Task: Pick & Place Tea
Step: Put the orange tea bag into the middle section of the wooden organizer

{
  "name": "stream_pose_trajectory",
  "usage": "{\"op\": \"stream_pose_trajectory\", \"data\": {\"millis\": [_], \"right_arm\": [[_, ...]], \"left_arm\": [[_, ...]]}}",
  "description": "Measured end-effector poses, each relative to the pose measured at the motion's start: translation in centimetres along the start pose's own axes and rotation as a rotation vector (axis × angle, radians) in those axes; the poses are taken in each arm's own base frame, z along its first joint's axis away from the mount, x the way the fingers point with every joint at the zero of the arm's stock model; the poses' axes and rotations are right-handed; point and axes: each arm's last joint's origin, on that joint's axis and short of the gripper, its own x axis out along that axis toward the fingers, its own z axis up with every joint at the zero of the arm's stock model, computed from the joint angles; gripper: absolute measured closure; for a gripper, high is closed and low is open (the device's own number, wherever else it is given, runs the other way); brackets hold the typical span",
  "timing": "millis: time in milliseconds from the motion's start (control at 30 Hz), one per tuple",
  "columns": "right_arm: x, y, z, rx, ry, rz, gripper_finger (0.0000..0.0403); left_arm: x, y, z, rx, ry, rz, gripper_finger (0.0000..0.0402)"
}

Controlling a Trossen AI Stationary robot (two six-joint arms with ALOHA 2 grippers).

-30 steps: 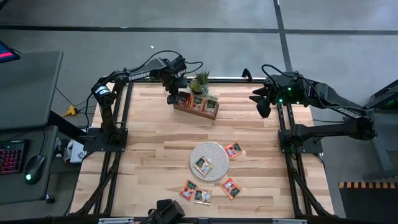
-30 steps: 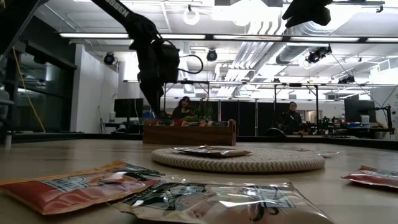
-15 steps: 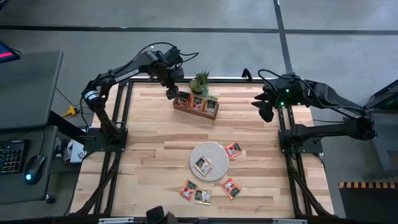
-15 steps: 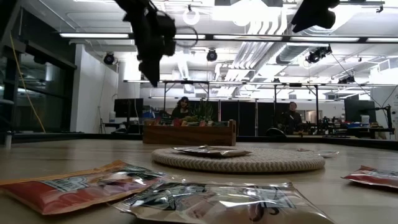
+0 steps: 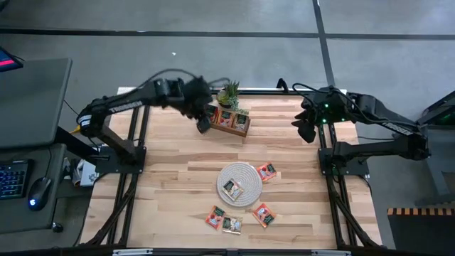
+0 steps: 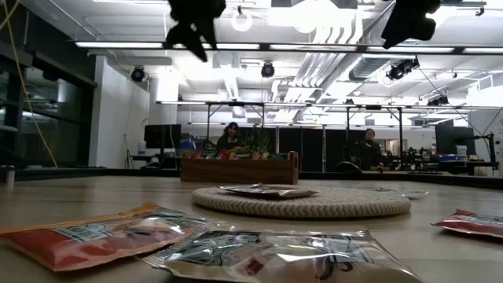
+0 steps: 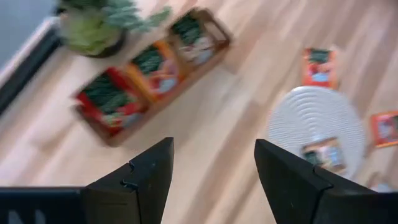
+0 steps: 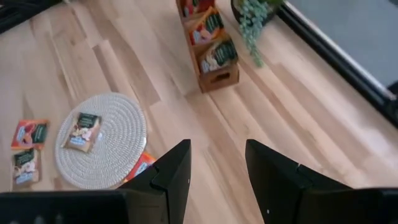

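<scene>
Left tool (image 5: 204, 125) has swung off tray (image 5: 225, 128), risen, now hangs spread and empty just beside its near-left end. Right tool (image 5: 304, 131) waits at far right edge, part spread, empty. Your step: return for next pick. Tea: flat glossy square sachets; some upright in wooden tray, one on round woven mat (image 5: 239, 184), four loose on worktop (image 5: 178, 178). Next: descend on mat sachet (image 5: 232, 188), pinch thin edge.

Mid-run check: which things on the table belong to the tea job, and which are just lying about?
Job:
- loose sachets, one on the mat
- tray, sachets already in it
- left gripper, open, empty, by the tray
- right gripper, empty, waiting at the right edge

Lying about:
- plant
- mat
</scene>
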Motion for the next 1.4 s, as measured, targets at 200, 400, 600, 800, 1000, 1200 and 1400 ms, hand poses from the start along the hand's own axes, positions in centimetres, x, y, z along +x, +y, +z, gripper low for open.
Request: {"op": "stream_pose_trajectory", "data": {"millis": [200,400,600,800,1000,1200,1400], "right_arm": [[2.3,-0.1,-1.7,0.04,0.051,0.015,0.0253],[7.4,-0.5,-5.0,0.108,0.071,0.156,0.0253],[10.4,-1.1,-7.9,0.163,0.098,0.222,0.0253],[11.7,-1.5,-9.5,0.199,0.141,0.226,0.0253],[12.2,-1.6,-9.8,0.17,0.12,0.233,0.0253],[12.6,-1.6,-10.0,0.132,0.09,0.254,0.0253],[13.1,-1.9,-10.8,0.171,0.122,0.241,0.0253]], "left_arm": [[0.8,-7.1,-0.7,-0.004,-0.122,-0.113,0.0179],[4.8,-13.0,-0.9,-0.005,-0.19,-0.218,0.0179],[11.2,-16.2,-1.3,-0.014,-0.115,-0.298,0.0227],[16.5,-17.8,-1.7,-0.01,-0.029,-0.459,0.0331],[19.5,-18.2,-2.1,0.019,-0.015,-0.447,0.0393],[19.9,-18.5,-0.9,0.123,-0.11,-0.409,0.04],[20.4,-18.7,1.1,0.192,-0.118,-0.413,0.0401]]}}
